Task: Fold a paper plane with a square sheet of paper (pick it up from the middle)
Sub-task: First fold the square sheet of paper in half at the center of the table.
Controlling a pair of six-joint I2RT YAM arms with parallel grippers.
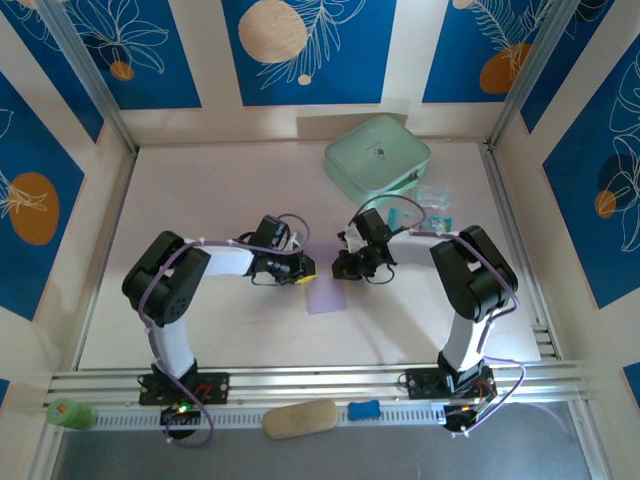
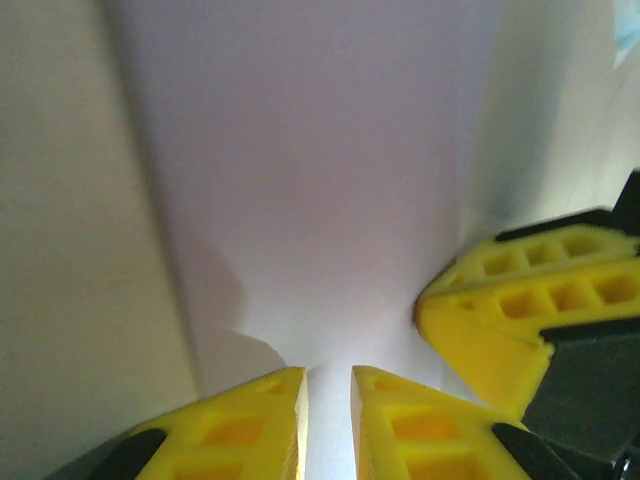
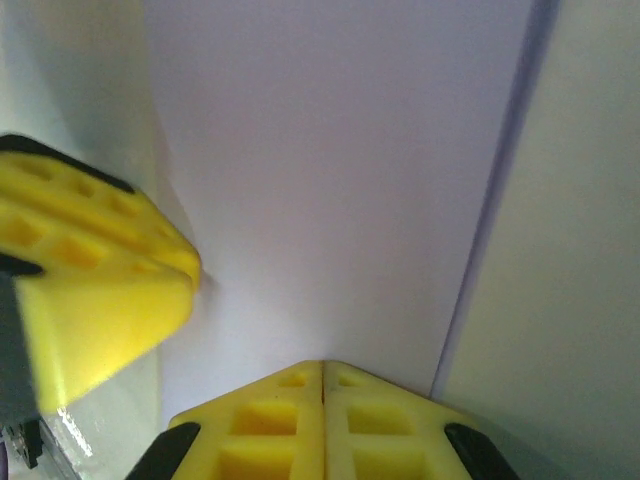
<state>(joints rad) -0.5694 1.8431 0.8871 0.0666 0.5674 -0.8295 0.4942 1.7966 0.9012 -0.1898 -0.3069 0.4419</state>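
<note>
The lavender square sheet of paper (image 1: 325, 298) lies flat on the pale table, mid-front. Both grippers meet over its far part. My left gripper (image 1: 305, 268) comes in from the left, and in its wrist view its yellow tips (image 2: 328, 420) stand a narrow gap apart over the sheet (image 2: 320, 180), with the paper showing through the gap. My right gripper (image 1: 342, 266) comes in from the right. Its jaws (image 3: 322, 368) are shut tight, tips down at the sheet (image 3: 340, 180), nothing visible between them. Each wrist view shows the other gripper's yellow finger (image 2: 500, 320) (image 3: 100, 290) close by. The paper plane is out of view.
A mint-green case (image 1: 378, 155) lies at the back right, with small blue packets (image 1: 432, 205) just in front of it. On the rail at the near edge sit a green roll (image 1: 65, 412), a tan oblong (image 1: 300, 418) and a small blue piece (image 1: 364, 409). Walls enclose the table.
</note>
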